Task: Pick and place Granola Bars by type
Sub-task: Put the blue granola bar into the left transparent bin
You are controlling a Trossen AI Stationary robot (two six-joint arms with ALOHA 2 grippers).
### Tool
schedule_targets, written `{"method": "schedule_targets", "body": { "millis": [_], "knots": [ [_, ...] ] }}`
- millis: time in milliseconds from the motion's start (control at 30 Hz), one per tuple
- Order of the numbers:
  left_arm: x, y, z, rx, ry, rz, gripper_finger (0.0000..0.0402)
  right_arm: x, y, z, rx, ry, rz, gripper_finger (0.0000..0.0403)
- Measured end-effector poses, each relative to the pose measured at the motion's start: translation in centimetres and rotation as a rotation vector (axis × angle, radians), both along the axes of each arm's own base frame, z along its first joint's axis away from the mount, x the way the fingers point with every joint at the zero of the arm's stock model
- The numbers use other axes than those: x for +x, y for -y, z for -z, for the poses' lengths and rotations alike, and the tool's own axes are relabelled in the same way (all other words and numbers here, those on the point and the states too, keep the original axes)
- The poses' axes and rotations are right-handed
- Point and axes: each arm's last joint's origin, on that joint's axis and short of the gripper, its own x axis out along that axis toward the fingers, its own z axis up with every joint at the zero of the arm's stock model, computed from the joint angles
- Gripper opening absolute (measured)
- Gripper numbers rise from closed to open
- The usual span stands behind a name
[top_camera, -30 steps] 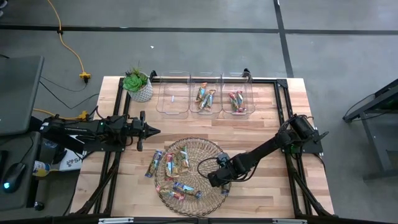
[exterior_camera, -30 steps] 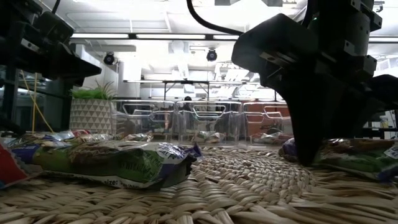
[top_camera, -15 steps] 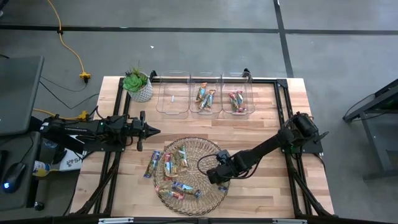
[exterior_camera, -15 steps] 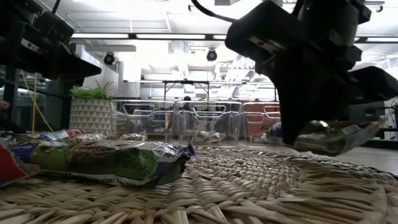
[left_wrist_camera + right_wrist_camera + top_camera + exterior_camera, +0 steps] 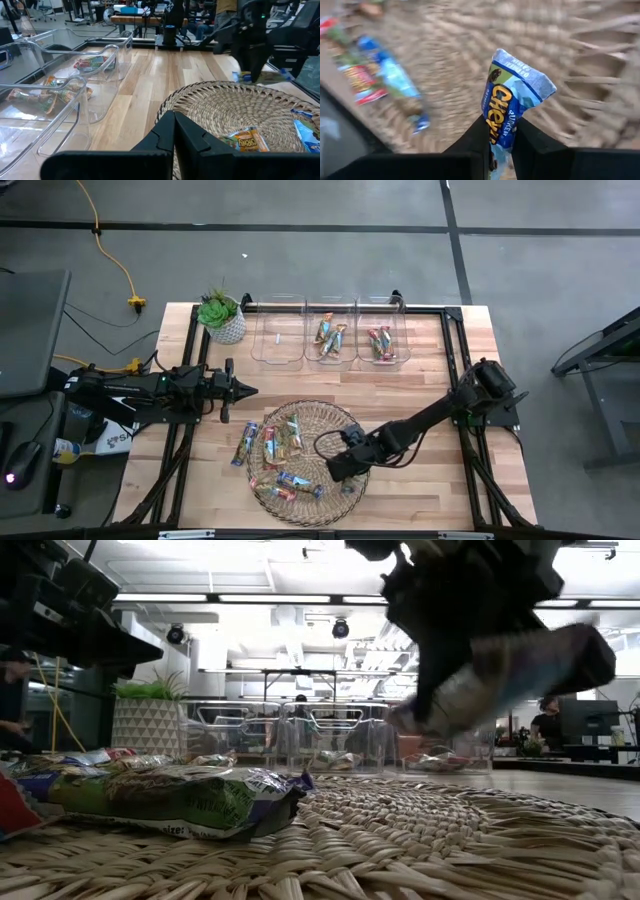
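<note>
Right pincer: pressed together on one granola bar, a blue-and-green wrapped piece, pinched partway along its length so that the wrapper stands free on both sides of the fingertips; in the low view the same bar is seen carried clear of the weave, tilted. Handling, as judged: light, since it is borne by a pinch across its body alone; wrapper thin, glossy and likely slippery; contents probably firm but crushable, so only modest pressure is called for. A hold across the narrow width near mid-length is judged steadier than one on the crimped end seal, where the bar may swing or slip. Directly beneath the pincer: the round wicker mat, its ribbed surface giving room for a fingertip under a wrapper edge. Just beside the pincer, on the mat: further bars lying flat and loosely overlapped, one blue bar close by. Just off the mat's rim on the side away from the pincer: one bar on the bare worktop. Well beyond the pincer, at the worktop's far edge: three clear bins, two holding sorted bars, one seemingly without. Left pincer: pressed together, holding nothing, parked beside the mat, well apart from the right pincer. Near the bins: a potted plant.
</note>
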Motion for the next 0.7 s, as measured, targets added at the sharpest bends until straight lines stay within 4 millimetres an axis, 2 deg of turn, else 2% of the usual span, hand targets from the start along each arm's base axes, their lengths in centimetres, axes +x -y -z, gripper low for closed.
{"method": "schedule_targets", "body": {
  "millis": [267, 533, 700],
  "knots": [
    [0.0, 0.0, 0.0, 0.000, 0.000, 0.000, 0.0001, 1.9, 0.8, -2.6, 0.011, 0.259, -0.078, 0.0041],
    [0.0, 0.0, 0.0, 0.000, 0.000, 0.000, 0.0001, 3.9, 3.3, -6.9, -0.072, 0.615, -0.164, 0.0040],
    [0.0, 0.0, 0.0, 0.000, 0.001, 0.000, 0.0001, 4.7, 4.9, -8.6, -0.116, 0.757, -0.169, 0.0041]
  ]
}}
